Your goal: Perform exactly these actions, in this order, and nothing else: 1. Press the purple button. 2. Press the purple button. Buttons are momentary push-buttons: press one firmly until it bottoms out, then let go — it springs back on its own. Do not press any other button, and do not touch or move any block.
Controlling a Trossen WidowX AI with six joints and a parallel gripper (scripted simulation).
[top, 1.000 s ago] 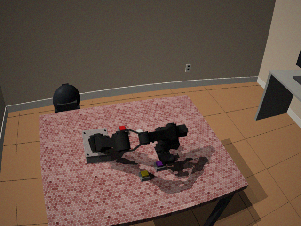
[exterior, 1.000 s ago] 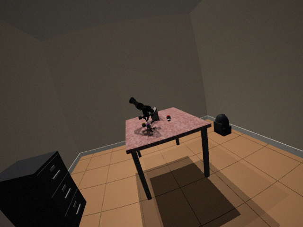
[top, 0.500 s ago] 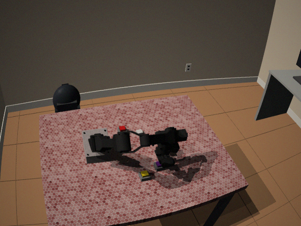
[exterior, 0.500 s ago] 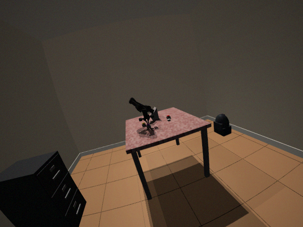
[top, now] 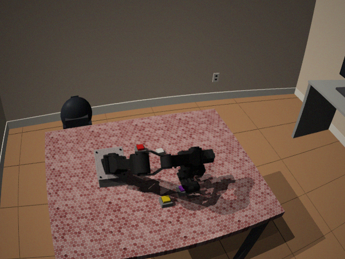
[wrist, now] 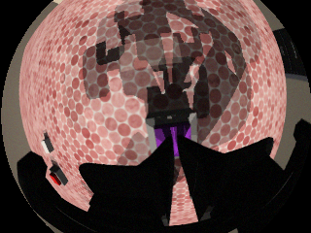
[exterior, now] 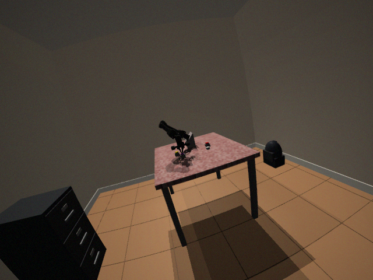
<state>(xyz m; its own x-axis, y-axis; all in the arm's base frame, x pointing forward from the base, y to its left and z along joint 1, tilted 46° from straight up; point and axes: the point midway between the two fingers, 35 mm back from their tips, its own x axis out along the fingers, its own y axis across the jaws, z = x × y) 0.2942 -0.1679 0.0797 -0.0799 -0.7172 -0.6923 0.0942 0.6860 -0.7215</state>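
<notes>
The purple button [top: 181, 188] [exterior: 182, 154] [wrist: 184, 130] sits in a grey housing on the table, partly hidden by the arm's hand in the top view. My gripper [wrist: 174, 140] is shut and empty and points down. Its fingertips are right over the purple cap in the wrist view and cover part of it. The fingers also stand at the button in the exterior view. I cannot tell whether the tips touch the cap or whether it is pressed down.
A yellow button [top: 165, 198] [exterior: 176, 153] stands close beside the purple one. A red button [top: 140, 147] [exterior: 207, 143] [wrist: 55, 180] and a white button [top: 159, 150] [exterior: 207, 147] [wrist: 46, 146] stand on the arm's other side. No block shows.
</notes>
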